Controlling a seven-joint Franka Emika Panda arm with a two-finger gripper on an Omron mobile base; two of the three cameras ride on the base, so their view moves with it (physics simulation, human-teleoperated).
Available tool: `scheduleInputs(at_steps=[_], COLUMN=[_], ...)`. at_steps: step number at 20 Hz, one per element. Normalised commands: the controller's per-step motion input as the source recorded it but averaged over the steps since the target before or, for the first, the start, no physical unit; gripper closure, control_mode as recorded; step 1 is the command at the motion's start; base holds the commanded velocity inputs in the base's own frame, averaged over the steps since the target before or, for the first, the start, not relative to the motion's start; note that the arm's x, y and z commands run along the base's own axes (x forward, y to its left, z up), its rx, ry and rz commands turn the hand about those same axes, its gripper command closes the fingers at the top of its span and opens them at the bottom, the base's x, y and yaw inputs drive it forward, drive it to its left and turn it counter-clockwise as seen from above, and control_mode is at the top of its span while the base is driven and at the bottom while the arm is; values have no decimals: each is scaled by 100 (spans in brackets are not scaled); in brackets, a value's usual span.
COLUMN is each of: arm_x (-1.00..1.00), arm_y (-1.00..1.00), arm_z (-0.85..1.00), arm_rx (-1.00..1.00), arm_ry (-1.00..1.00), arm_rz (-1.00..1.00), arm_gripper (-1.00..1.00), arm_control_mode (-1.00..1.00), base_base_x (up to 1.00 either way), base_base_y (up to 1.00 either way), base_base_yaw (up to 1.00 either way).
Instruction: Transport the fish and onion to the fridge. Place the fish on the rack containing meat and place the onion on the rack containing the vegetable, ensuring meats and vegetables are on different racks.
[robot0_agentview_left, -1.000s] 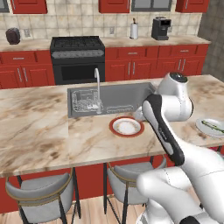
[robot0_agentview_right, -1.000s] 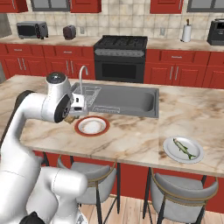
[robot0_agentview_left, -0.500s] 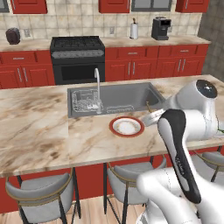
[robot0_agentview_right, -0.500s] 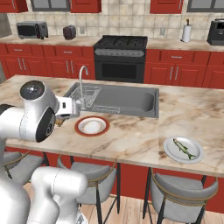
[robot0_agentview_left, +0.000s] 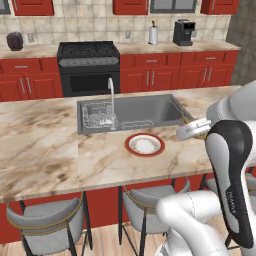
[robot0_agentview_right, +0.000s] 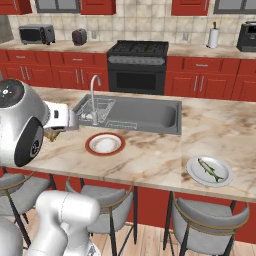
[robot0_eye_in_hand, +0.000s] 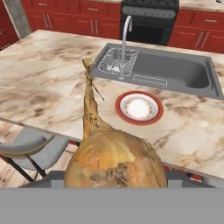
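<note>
A big brown onion (robot0_eye_in_hand: 116, 164) with a long dry stalk sits right in front of the hand camera, and my gripper (robot0_eye_in_hand: 116, 178) is shut on it. From the base cameras the onion (robot0_agentview_right: 50, 135) peeks out beneath the white hand, held in the air off the near edge of the island counter. The fish (robot0_agentview_right: 210, 170), green-grey and slender, lies on a white plate (robot0_agentview_right: 194, 172) at the island's right end, far from the gripper.
A red-rimmed plate (robot0_agentview_left: 144, 145) lies on the marble island (robot0_agentview_left: 45, 145) in front of the sink (robot0_agentview_left: 145, 110) and its faucet (robot0_agentview_left: 111, 95). Grey stools (robot0_agentview_right: 210, 220) stand under the near edge. Stove and red cabinets line the back wall.
The arm has swung back and outward from the island, carrying the onion away from the red-rimmed plate. The fish and both plates have not moved.
</note>
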Motion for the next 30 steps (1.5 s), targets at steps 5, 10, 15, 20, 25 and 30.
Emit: scheduleInputs(at_steps=[5, 10, 15, 20, 25, 30], arm_x=[-41, 0, 0, 0, 0, 0], arm_y=[0, 0, 0, 0, 0, 0], arm_z=[29, 0, 0, 0, 0, 0], arm_rx=[1, 0, 0, 0, 0, 0], arm_ry=[-1, 0, 0, 0, 0, 0], arm_rz=[0, 0, 0, 0, 0, 0], arm_gripper=[100, 100, 100, 100, 100, 100], arm_control_mode=[100, 100, 100, 100, 100, 100], base_base_x=[-9, -48, -38, -20, 0, 0], base_base_y=[6, 75, 100, 75, 0, 0], base_base_yaw=[0, 7, 17, 63, 100, 100])
